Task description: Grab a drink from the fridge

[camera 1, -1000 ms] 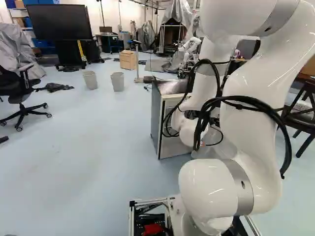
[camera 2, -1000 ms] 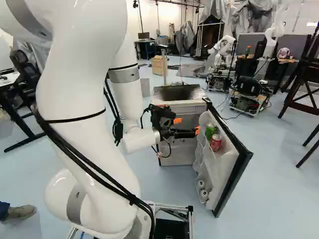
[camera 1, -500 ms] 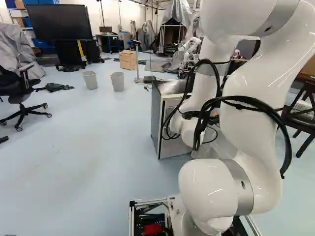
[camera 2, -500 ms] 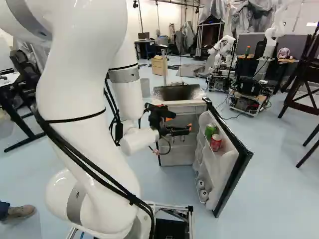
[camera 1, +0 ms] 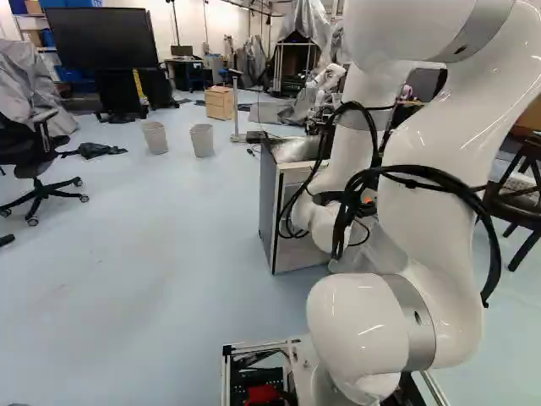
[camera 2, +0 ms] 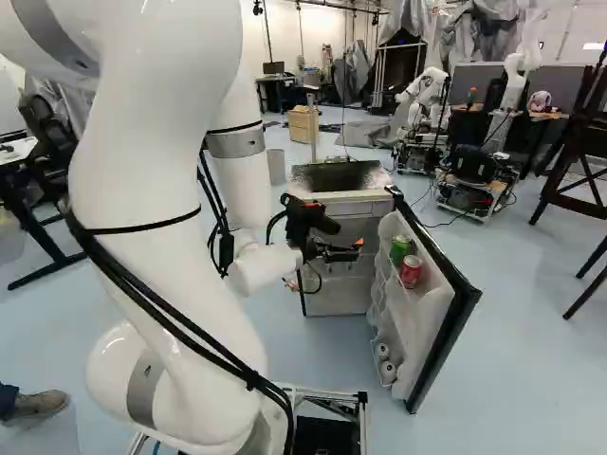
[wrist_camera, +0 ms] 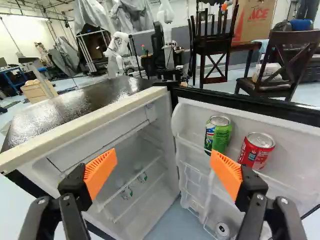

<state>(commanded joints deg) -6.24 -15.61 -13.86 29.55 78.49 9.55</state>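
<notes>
Pale blue floor (camera 1: 169,254) spreads through a cluttered workshop, with a large black screen (camera 1: 101,38), an office chair (camera 1: 38,148) and two grey wastebaskets (camera 1: 155,138) (camera 1: 202,140) towards the left of the left base view. Farther back in the right base view, another robot (camera 2: 427,93) stands near a wooden cabinet (camera 2: 303,125), and the wrist view shows two dark wooden chairs (wrist_camera: 212,45) (wrist_camera: 282,67) beyond the fridge.

The fridge (camera 2: 346,213) has a dark, shiny top and a white interior with shelves, and its door (camera 2: 446,332) hangs wide open. On the door's upper shelf, a green soda can (wrist_camera: 218,130) and a red soda can (wrist_camera: 257,150) sit upright side by side, near each other. Farther down the same door, the rounded ends of two pale containers (camera 2: 382,351) (camera 2: 388,372) show in a lower bin.

My gripper (camera 2: 348,237) is held in front of the opening, between my arm and the fridge. Its fingers are spread well apart, orange pads (wrist_camera: 101,170) facing each other, with neither drink gripped. Both cans lie ahead of the gripper, over towards one finger; the green one is nearer the fridge's hinge side.
</notes>
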